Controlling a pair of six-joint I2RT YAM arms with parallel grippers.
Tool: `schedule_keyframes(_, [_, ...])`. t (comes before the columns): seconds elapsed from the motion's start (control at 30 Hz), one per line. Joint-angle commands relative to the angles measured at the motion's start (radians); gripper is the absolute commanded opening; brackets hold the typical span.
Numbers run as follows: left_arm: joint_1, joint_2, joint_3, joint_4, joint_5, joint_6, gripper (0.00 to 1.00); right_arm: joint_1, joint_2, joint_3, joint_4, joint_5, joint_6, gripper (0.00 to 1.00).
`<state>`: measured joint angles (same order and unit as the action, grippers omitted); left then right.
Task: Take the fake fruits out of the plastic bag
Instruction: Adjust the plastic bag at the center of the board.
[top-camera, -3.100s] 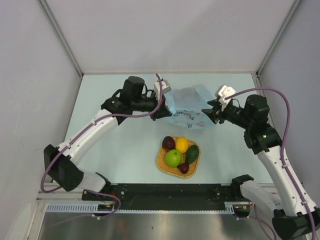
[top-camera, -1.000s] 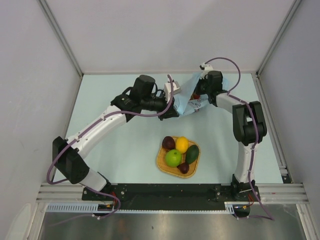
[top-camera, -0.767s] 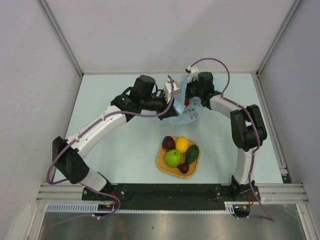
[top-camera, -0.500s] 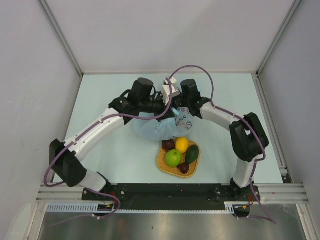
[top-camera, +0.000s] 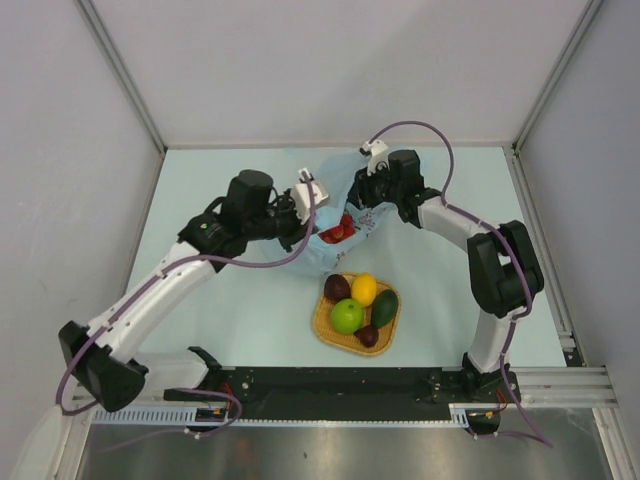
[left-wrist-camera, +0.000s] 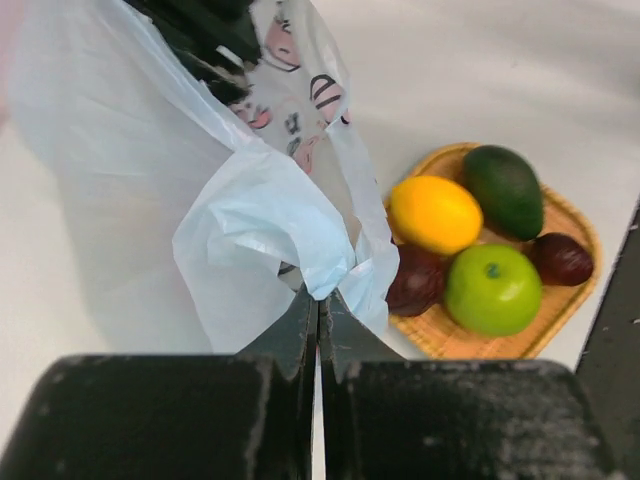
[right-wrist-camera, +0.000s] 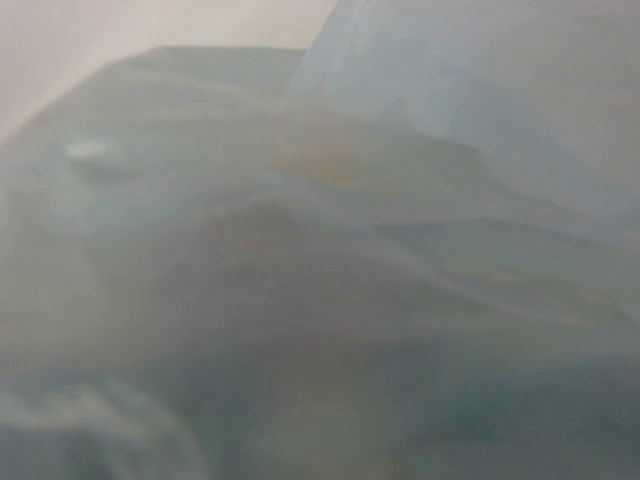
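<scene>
The pale blue plastic bag (top-camera: 337, 196) hangs crumpled between my two grippers at the back of the table. My left gripper (top-camera: 311, 228) is shut on a fold of the bag (left-wrist-camera: 250, 215), with its tips (left-wrist-camera: 318, 300) pinching the plastic. My right gripper (top-camera: 363, 200) is at the bag's right side, and plastic (right-wrist-camera: 320, 250) fills its own view and hides its fingers. Red berries (top-camera: 338, 232) show at the bag's lower part. The lemon (top-camera: 364, 289), green apple (top-camera: 347, 316), avocado (top-camera: 385, 306) and two plums (top-camera: 337, 286) lie in the woven tray (top-camera: 322, 322). No pear is in view.
The woven orange tray (left-wrist-camera: 570, 215) sits just in front of the bag, close below both grippers. In the left wrist view the lemon (left-wrist-camera: 434, 213), avocado (left-wrist-camera: 505, 190) and apple (left-wrist-camera: 491, 288) lie in it. Grey walls stand left, right and behind.
My right gripper swung left across the bag and has come back to its right side. My left arm drew back to the left with the bag. The red berries now show.
</scene>
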<state>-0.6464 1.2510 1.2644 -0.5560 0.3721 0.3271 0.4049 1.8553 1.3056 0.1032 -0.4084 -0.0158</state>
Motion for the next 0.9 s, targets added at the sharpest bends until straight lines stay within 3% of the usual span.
schedule_keyframes(0.0, [0.025,-0.156,-0.071,-0.001,-0.082,0.112,0.0,0.051,0.039,0.037,0.059,0.057,-0.016,0.47])
schedule_keyframes(0.07, [0.025,-0.17,-0.082,-0.034,-0.087,0.121,0.0,0.06,0.065,0.043,0.066,0.06,-0.018,0.45])
schedule_keyframes(0.17, [0.025,-0.163,-0.102,-0.041,-0.104,0.128,0.0,0.069,0.091,0.057,0.067,0.184,-0.035,0.47])
schedule_keyframes(0.23, [0.025,-0.163,-0.112,-0.013,-0.104,0.142,0.0,0.055,0.096,0.055,0.07,0.374,-0.07,0.52])
schedule_keyframes(0.4, [0.025,-0.075,-0.053,0.074,-0.052,0.133,0.0,-0.084,-0.002,0.028,0.027,0.508,-0.092,0.5])
schedule_keyframes(0.63, [-0.012,0.128,0.14,0.087,0.103,0.066,0.0,-0.31,-0.252,-0.146,-0.045,0.548,-0.122,0.51])
schedule_keyframes(0.87, [-0.074,0.088,0.156,0.107,0.183,0.03,0.0,-0.331,-0.473,-0.267,-0.184,0.286,-0.098,0.44])
